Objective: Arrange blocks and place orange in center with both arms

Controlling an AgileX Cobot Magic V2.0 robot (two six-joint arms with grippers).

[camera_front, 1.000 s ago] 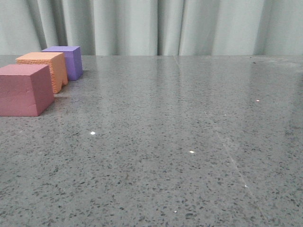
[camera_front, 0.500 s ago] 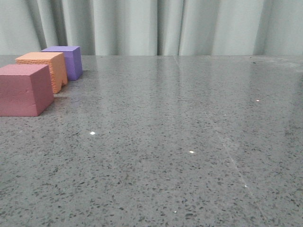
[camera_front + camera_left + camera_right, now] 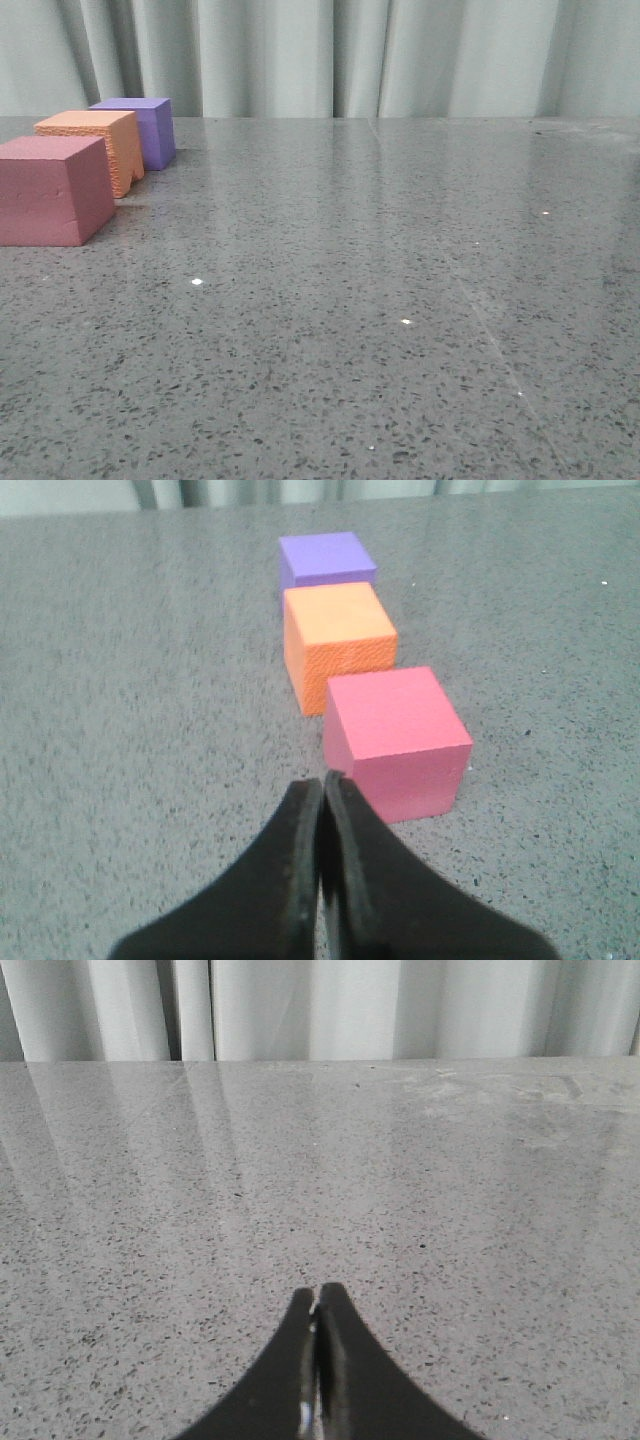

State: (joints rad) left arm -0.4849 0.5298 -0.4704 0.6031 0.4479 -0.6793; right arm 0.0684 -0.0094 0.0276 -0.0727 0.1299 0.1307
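Orange cube (image 3: pixel 336 645) already sits between the purple cube (image 3: pixel 326 558) and pinkish-red cube (image 3: pixel 398 740), both the left gripper (image 3: pixel 322 785) and right gripper (image 3: pixel 317 1295) pressed together, so I'd just avoid bumping that row.

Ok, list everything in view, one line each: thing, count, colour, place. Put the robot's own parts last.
pinkish-red cube: one, pinkish-red, far left of the table, nearest in the row of three.
orange cube: one, orange with a pebbled side, middle of the row, just behind the pinkish-red cube.
purple cube: one, purple, farthest in the row, just behind the orange cube.
table: one, grey speckled and glossy, filling the lower part of every view.
curtain: one, pale grey-green with folds, behind the table's far edge.
left gripper: one, black, fingers shut together, empty, poised just short of the pinkish-red cube.
right gripper: one, black, fingers shut together, empty, over bare table with no cube in its view.
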